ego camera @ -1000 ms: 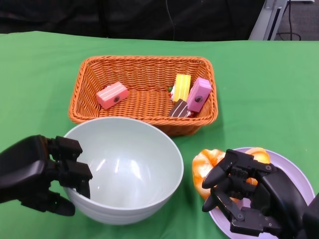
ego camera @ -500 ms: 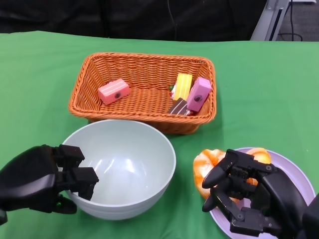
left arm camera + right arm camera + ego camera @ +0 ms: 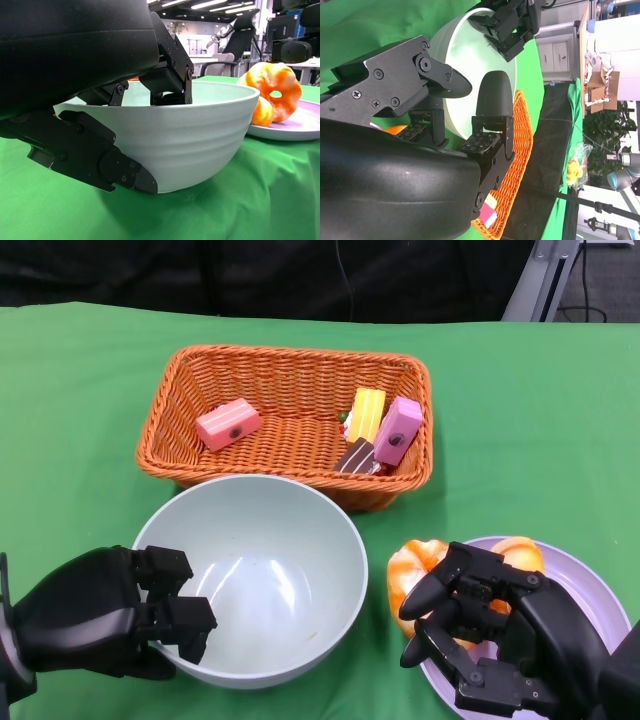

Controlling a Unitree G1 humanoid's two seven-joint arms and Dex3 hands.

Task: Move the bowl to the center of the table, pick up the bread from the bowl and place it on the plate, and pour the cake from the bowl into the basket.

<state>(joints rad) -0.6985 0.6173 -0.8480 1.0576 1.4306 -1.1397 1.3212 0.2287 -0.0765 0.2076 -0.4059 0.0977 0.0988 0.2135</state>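
The pale green bowl (image 3: 270,560) stands upright and empty on the green cloth in front of the basket. My left hand (image 3: 110,625) grips its near-left rim, fingers inside and thumb outside; the left wrist view shows the same hold on the bowl (image 3: 200,135). Orange bread (image 3: 415,570) lies on the left edge of the purple plate (image 3: 590,590). Just above the plate my right hand (image 3: 510,640) hovers with its fingers apart, holding nothing. Several cake pieces lie in the orange wicker basket (image 3: 300,353): a pink one (image 3: 227,425), a yellow one (image 3: 366,414) and another pink one (image 3: 398,430).
The basket stands directly behind the bowl, almost touching it. Green cloth (image 3: 530,420) stretches to the left and right of the basket. The plate sits at the near right, close to the bowl. A dark backdrop lies beyond the table's far edge.
The bowl still stands in about the same place on the cloth; my left hand has come down, still on its rim. The right hand has barely moved.
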